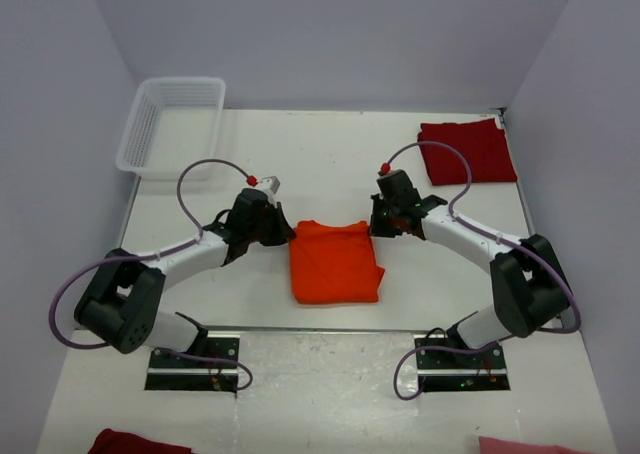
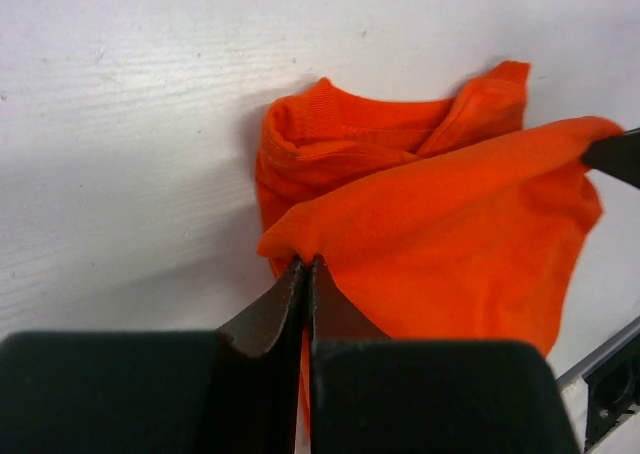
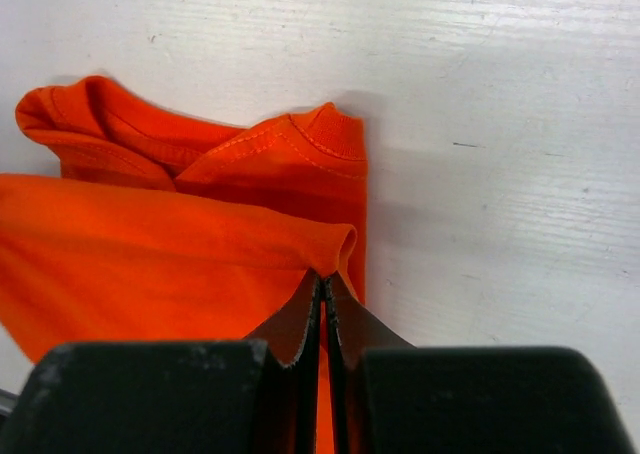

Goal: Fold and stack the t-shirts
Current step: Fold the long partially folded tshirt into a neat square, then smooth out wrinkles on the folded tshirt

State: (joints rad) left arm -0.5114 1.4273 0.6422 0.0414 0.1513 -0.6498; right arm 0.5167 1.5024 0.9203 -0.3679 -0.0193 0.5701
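Note:
The bright orange t-shirt (image 1: 335, 261) lies partly folded in the middle of the table. My left gripper (image 1: 287, 234) is shut on its far left corner and my right gripper (image 1: 374, 226) is shut on its far right corner. In the left wrist view the left gripper (image 2: 304, 264) pinches a fold of the orange shirt (image 2: 440, 244), lifted over the collar part. In the right wrist view the right gripper (image 3: 326, 277) pinches the same edge of the orange shirt (image 3: 150, 264). A dark red t-shirt (image 1: 467, 151) lies folded at the far right.
A white lattice basket (image 1: 171, 124) stands at the far left corner. Another dark red cloth (image 1: 135, 442) and a pink cloth (image 1: 530, 445) lie at the near edge, below the arm bases. The table's metal front rail (image 2: 610, 359) shows beside the shirt.

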